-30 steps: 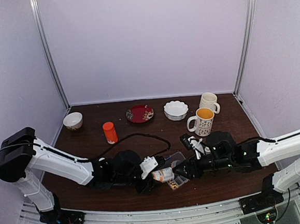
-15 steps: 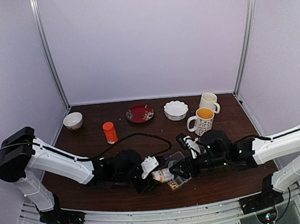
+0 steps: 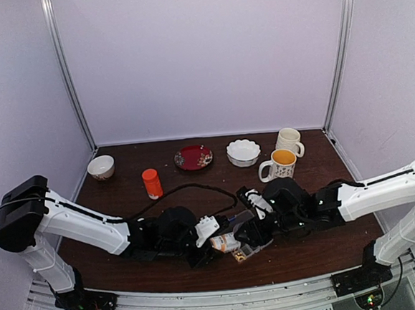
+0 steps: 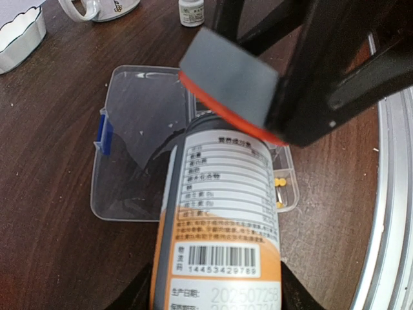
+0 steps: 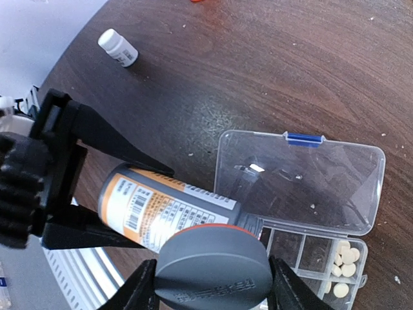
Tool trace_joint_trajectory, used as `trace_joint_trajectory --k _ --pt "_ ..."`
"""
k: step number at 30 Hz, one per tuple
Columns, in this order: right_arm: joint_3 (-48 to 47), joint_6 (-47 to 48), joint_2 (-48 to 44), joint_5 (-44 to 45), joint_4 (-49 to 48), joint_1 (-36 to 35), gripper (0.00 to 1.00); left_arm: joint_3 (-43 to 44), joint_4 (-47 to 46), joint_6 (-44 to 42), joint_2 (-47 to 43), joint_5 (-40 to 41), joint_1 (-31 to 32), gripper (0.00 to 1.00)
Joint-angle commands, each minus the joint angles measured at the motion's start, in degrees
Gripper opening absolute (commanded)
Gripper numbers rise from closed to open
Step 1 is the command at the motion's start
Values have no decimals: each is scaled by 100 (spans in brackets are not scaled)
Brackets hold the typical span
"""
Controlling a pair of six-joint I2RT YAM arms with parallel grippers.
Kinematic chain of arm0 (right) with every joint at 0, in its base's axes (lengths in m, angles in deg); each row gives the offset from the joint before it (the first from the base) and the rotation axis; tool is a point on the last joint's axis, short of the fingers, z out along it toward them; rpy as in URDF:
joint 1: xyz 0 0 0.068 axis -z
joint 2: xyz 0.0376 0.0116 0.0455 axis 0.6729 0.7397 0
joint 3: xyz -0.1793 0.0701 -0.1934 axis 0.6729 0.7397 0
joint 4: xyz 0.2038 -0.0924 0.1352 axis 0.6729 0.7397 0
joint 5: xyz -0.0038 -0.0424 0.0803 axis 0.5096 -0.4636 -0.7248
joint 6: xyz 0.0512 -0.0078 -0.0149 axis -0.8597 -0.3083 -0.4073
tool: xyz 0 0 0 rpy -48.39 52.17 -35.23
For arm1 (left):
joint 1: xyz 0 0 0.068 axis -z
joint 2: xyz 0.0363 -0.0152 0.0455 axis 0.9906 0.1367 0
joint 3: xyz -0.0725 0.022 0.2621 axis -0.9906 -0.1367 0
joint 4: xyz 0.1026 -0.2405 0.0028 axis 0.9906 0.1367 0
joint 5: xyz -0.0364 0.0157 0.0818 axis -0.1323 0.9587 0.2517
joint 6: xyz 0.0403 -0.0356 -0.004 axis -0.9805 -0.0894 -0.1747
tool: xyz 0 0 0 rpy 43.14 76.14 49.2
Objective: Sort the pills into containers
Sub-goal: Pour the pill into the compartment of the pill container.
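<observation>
Clamping the bottle in the left gripper and its grey cap in the right gripper above the organiser, whose near compartments hold light, roll-prone pills, likely better poured than pinched.

bottle lies over organiser box holding pills.

Right arm shifts left
The right hand, with the grey cap, has moved leftward over the desk, nearer the bottle.
</observation>
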Motion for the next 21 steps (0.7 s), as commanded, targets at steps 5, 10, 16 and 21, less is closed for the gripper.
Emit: trace_joint_trajectory --k 5,10,16,21 --pt "-122 83 115 404 295 -78 0 297 179 69 -138 45 35 0" --pt "113 -13 -289 474 -26 -78 0 478 539 91 -229 84 44 0" --pt "531 -158 -850 750 -387 -79 0 536 717 148 -362 23 56 0" --pt "727 -210 -1128 1060 -390 -78 0 642 916 126 -418 134 94 0"
